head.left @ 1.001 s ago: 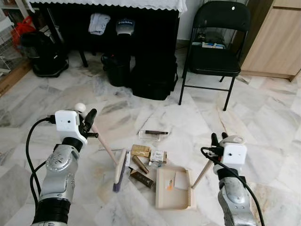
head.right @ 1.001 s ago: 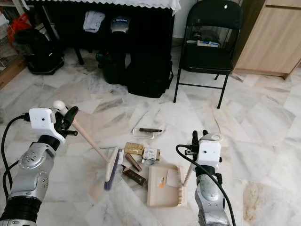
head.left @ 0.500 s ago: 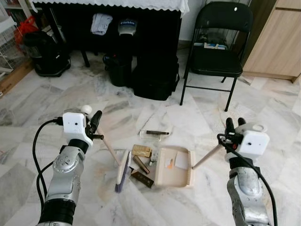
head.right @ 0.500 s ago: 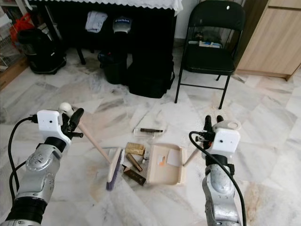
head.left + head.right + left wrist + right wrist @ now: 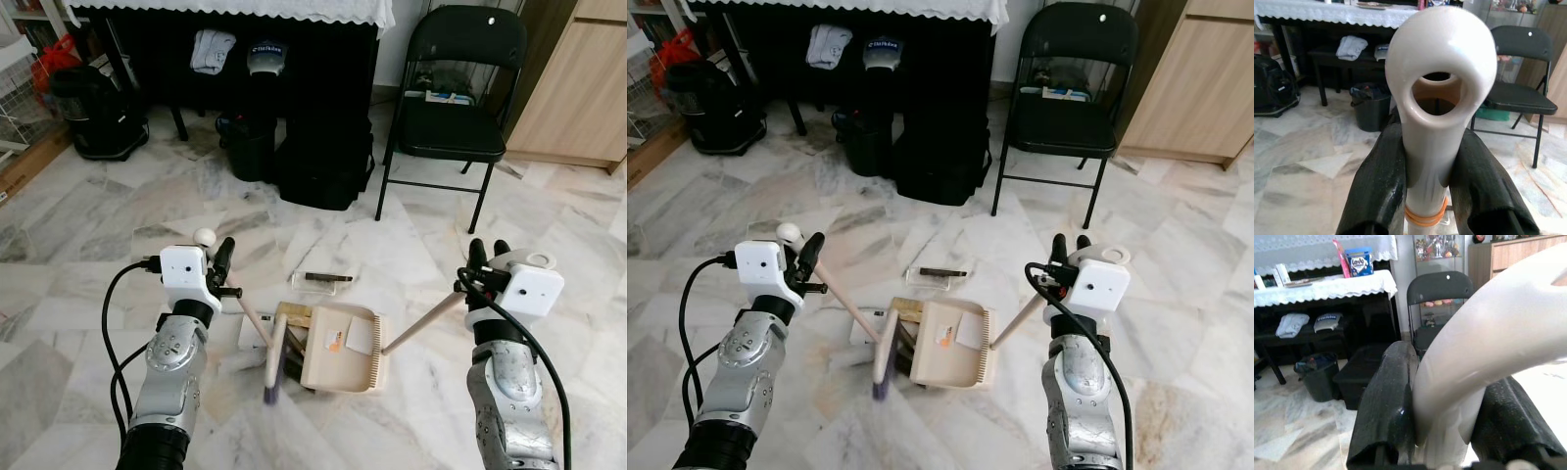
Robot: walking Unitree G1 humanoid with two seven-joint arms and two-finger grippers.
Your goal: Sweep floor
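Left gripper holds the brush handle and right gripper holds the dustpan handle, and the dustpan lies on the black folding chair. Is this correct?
Not quite. The dustpan lies on the marble floor, beside the brush, as the left eye view shows. The black folding chair stands farther back. The left gripper and right gripper do hold those handles.

"What sort of place is this?"

"A home. Marble floor tiles [image 5: 549,235], a black folding chair [image 5: 453,93] upper right, a lace-edged cloth [image 5: 235,10] across the top, a wooden cabinet [image 5: 578,88] far right, and a vacuum cleaner [image 5: 93,108] upper left."
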